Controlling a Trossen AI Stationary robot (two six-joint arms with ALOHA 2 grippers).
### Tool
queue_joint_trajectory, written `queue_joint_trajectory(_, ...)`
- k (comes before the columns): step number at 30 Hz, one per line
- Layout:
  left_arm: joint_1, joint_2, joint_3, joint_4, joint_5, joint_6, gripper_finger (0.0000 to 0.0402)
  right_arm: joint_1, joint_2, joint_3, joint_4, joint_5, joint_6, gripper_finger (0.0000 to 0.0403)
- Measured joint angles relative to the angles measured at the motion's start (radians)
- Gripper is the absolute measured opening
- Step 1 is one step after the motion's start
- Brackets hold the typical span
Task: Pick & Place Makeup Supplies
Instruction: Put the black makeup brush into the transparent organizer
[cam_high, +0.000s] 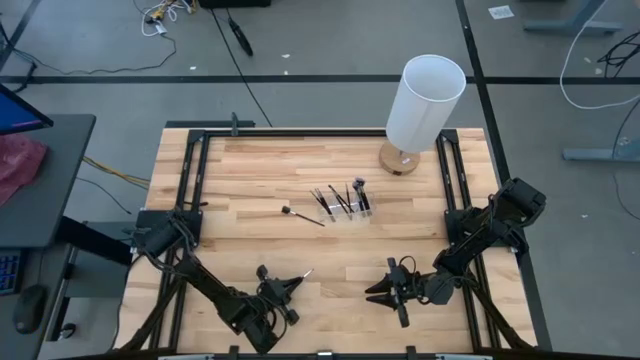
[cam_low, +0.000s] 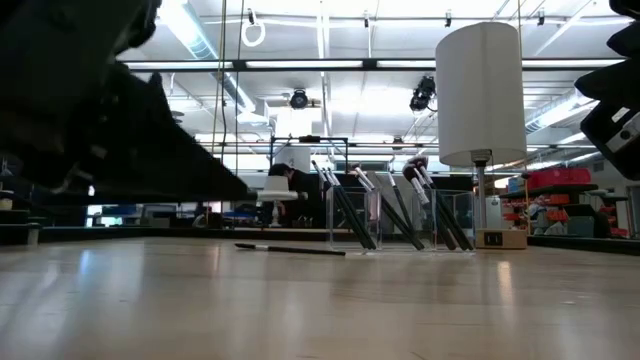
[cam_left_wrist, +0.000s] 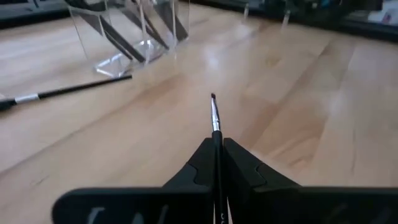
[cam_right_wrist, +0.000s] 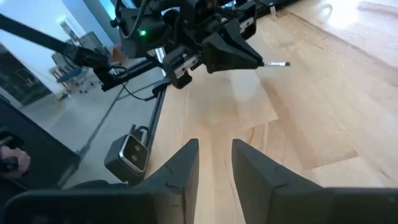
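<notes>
**Left claw clamped on one brush, path ahead clear**

I have the left gripper (cam_left_wrist: 217, 163) clenched on a thin makeup brush (cam_left_wrist: 215, 118), its tip poking forward past the fingers. Ahead of it, one loose brush (cam_high: 303, 215) lies flat on the table (cam_high: 250, 170), to the left of the clear holder (cam_high: 345, 212), where more brushes (cam_high: 340, 197) lean. Beyond the holder stands the white lamp (cam_high: 425, 100). My right gripper (cam_right_wrist: 214, 165) waits off to the side, fingers parted and holding nothing.

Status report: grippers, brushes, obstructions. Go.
Left gripper shut on thin dark-handled brush, near table front. Right gripper open, empty. One brush loose beside clear plastic holder. Path clear.
</notes>
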Motion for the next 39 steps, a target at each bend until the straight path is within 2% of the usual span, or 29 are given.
queue_joint_trajectory(5, 0.002, 0.000, 0.016, 0.075, -0.020, 0.067, 0.0015, 0.000, 0.077, 0.015, 0.021, 0.000, 0.015, 0.0100)
queue_joint_trajectory(13, 0.038, -0.002, 0.018, 0.482, 0.019, 0.457, 0.0014, -0.045, 0.331, 0.211, 0.055, 0.004, 0.000, 0.0100)
queue_joint_trajectory(17, 0.054, -0.004, 0.018, 0.675, 0.076, 0.639, 0.0019, -0.071, 0.417, 0.275, 0.182, 0.022, -0.056, 0.0106)
queue_joint_trajectory(21, 0.055, -0.004, 0.018, 0.809, 0.108, 0.757, 0.0017, -0.077, 0.436, 0.273, 0.368, 0.044, -0.154, 0.0133)
queue_joint_trajectory(25, 0.055, -0.004, 0.019, 0.882, 0.110, 0.826, 0.0018, -0.068, 0.436, 0.256, 0.536, 0.080, -0.272, 0.0164)
queue_joint_trajectory(28, 0.055, -0.004, 0.019, 0.904, 0.110, 0.843, 0.0020, -0.059, 0.436, 0.256, 0.574, 0.090, -0.327, 0.0176)
queue_joint_trajectory(32, 0.055, -0.004, 0.019, 0.918, 0.110, 0.843, 0.0018, -0.065, 0.436, 0.273, 0.575, 0.120, -0.301, 0.0174)
queue_joint_trajectory(39, 0.055, -0.004, 0.019, 0.927, 0.121, 0.846, 0.0020, -0.084, 0.436, 0.308, 0.575, 0.110, -0.327, 0.0158)
